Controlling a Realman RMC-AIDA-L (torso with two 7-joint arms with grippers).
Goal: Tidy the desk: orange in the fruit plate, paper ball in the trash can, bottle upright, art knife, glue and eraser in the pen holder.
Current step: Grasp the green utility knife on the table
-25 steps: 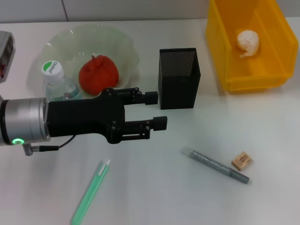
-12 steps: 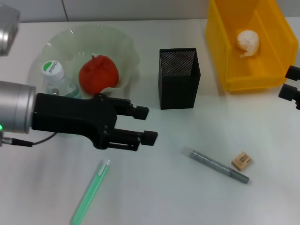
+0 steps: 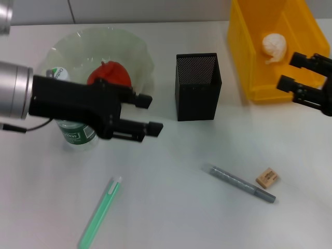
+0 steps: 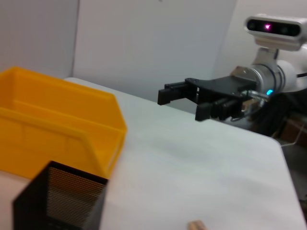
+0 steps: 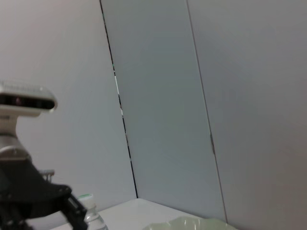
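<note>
My left gripper point(image 3: 147, 113) hangs wide and empty beside the wavy translucent fruit plate point(image 3: 137, 57), hiding part of the wrinkled orange point(image 3: 106, 72) and the upright clear bottle point(image 3: 78, 132). My right gripper point(image 3: 292, 70) gapes empty by the yellow plastic trash can point(image 3: 249, 62) holding the crumpled paper ball point(image 3: 275, 45). The tan eraser point(image 3: 267, 177) lies near the slim gray stick on the desk point(image 3: 171, 207).

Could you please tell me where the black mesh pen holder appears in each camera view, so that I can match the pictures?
Head view: the pen holder stands upright near the middle of the desk, between the fruit plate and the trash can.
Left wrist view: its top corner shows at the lower left, in front of the trash can.
Right wrist view: not in it.
Shared landmark: the yellow trash can beside it, in the head and left wrist views.
</note>
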